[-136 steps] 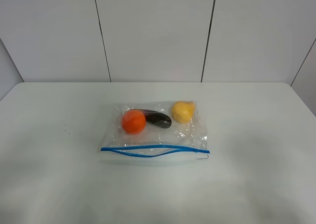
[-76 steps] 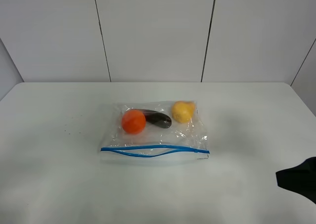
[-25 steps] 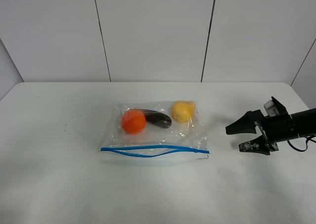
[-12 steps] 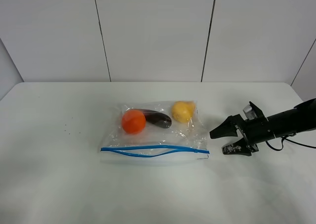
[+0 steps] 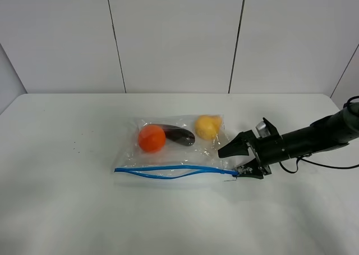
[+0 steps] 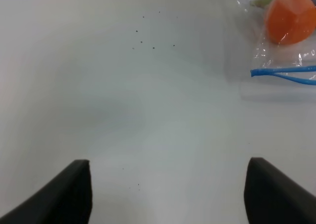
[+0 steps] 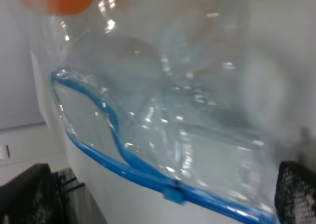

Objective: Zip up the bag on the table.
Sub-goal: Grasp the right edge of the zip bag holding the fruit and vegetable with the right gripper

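The bag (image 5: 176, 148) lies flat in the middle of the table (image 5: 67, 210), clear plastic with an orange, a dark purple and a yellow fruit inside. Its blue zipper strip (image 5: 168, 169) runs along the near edge, and the two lines gape apart in the middle. My right gripper (image 5: 235, 160) is open at the bag's right end, its fingers either side of that corner. The right wrist view shows the zipper (image 7: 98, 110) and its small blue slider (image 7: 174, 194) close up. My left gripper (image 6: 168, 194) is open over bare table, left of the bag's corner (image 6: 284, 46).
White wall panels (image 5: 174, 36) stand behind the table's far edge. The right arm (image 5: 314, 137) stretches in from the right side, low over the table. A few dark specks (image 6: 148, 36) mark the tabletop left of the bag.
My right arm has come in from the right edge and slid left until its open fingers reached the bag's right end. The bag has not moved.
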You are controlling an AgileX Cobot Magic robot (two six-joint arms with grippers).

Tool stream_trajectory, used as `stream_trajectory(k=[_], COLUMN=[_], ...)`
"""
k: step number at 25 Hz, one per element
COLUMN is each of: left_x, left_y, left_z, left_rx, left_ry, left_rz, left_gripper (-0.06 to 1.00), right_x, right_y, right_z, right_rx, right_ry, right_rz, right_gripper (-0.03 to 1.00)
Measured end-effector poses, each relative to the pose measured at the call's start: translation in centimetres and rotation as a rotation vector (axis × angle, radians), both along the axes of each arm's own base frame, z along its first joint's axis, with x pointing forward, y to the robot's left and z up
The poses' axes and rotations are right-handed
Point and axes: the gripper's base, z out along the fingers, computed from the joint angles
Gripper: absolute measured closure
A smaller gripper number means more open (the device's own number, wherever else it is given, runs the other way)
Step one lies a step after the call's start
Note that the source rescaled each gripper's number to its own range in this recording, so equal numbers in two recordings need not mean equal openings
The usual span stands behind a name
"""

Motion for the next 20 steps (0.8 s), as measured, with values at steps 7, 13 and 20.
stream_trajectory(k=[7,13,20], left_x=[0.0,0.0,0.0], left_y=[0.0,0.0,0.0], left_z=[0.0,0.0,0.0], left_rx=[0.000,0.000,0.000], left_ry=[0.000,0.000,0.000], left_rz=[0.000,0.000,0.000], left_gripper=[0.23,0.23,0.23], right_x=[0.0,0.2,1.1], right_y=[0.5,0.5,0.3], right_z=[-0.1,-0.1,0.0], right_rx=[-0.006,-0.011,-0.030], right_ry=[-0.010,-0.015,-0.041], right_rz=[0.013,-0.007,-0.024], right_gripper=[0.02,0.03,0.10])
